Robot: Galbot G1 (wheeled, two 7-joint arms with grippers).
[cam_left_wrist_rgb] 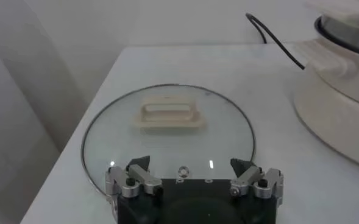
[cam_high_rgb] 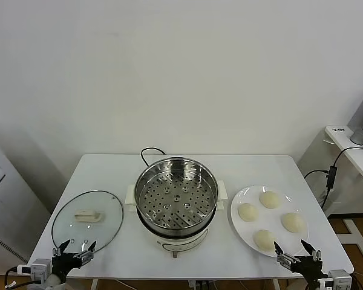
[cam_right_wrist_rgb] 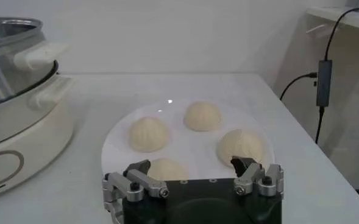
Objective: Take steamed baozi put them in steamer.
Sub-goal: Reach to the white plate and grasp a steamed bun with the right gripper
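The steamer (cam_high_rgb: 176, 162) is a shiny steel pot with a perforated tray inside, standing on a white base at the table's middle. Several cream-white steamed baozi (cam_high_rgb: 270, 199) lie on a white plate (cam_high_rgb: 269, 219) to its right. My right gripper (cam_high_rgb: 291, 248) hovers open at the plate's near edge. In the right wrist view its fingers (cam_right_wrist_rgb: 190, 164) straddle the nearest baozi (cam_right_wrist_rgb: 167, 169) without touching it, and the steamer (cam_right_wrist_rgb: 14, 91) shows beside. My left gripper (cam_high_rgb: 77, 246) stands open and empty at the front left, by the lid's near rim (cam_left_wrist_rgb: 191, 164).
A round glass lid (cam_high_rgb: 103, 226) with a cream handle (cam_left_wrist_rgb: 167, 115) lies flat left of the steamer. A black power cable (cam_high_rgb: 146, 154) runs behind the pot. A white side table (cam_high_rgb: 357, 151) with a hanging cable stands off to the right.
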